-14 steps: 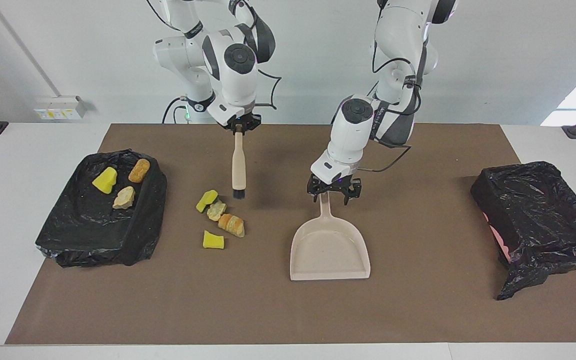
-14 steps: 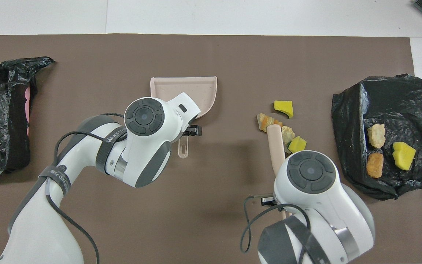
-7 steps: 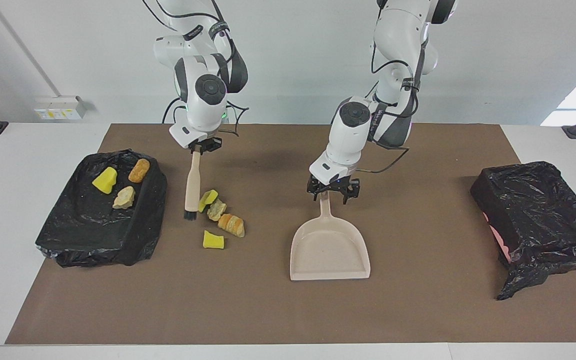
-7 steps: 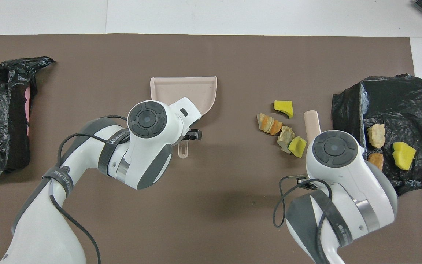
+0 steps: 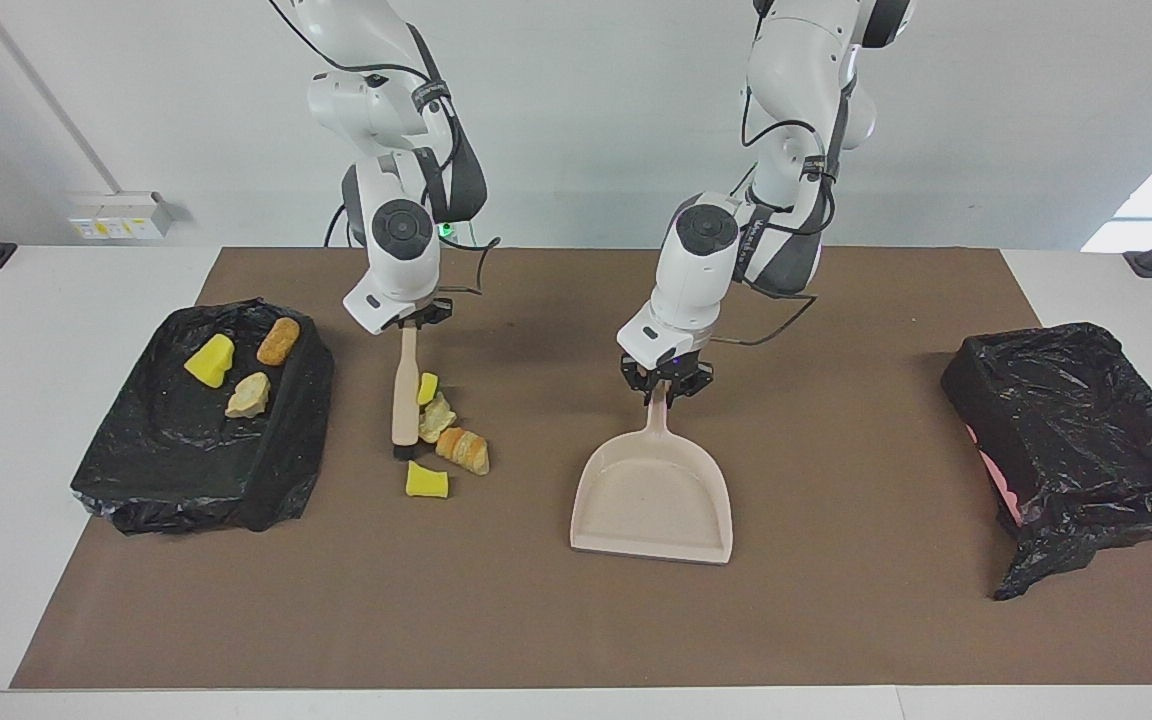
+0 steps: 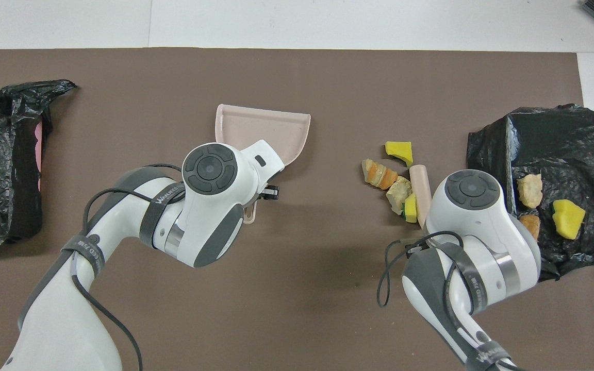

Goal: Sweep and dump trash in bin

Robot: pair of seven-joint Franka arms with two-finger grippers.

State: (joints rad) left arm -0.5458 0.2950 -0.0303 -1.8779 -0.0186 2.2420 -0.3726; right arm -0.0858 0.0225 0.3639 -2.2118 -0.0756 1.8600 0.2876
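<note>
My right gripper (image 5: 414,322) is shut on a beige brush (image 5: 403,395), which hangs bristles down on the mat against several trash scraps: a yellow chunk (image 5: 427,387), a tan lump (image 5: 435,418), an orange-brown lump (image 5: 463,450) and a second yellow chunk (image 5: 426,481). In the overhead view the brush (image 6: 421,188) touches the tan lump (image 6: 399,189). My left gripper (image 5: 664,385) is shut on the handle of the beige dustpan (image 5: 651,505), which rests on the mat mid-table and also shows in the overhead view (image 6: 261,129).
A black-bagged tray (image 5: 166,450) at the right arm's end holds three more scraps: yellow (image 5: 210,361), orange-brown (image 5: 278,341), tan (image 5: 248,395). A bin lined with a black bag (image 5: 1076,430) stands at the left arm's end. A brown mat (image 5: 836,620) covers the table.
The right gripper carried the brush toward the right arm's end, then lowered it against the scraps, nudging the nearest yellow chunk. The left gripper closed on the dustpan handle and the dustpan shifted slightly.
</note>
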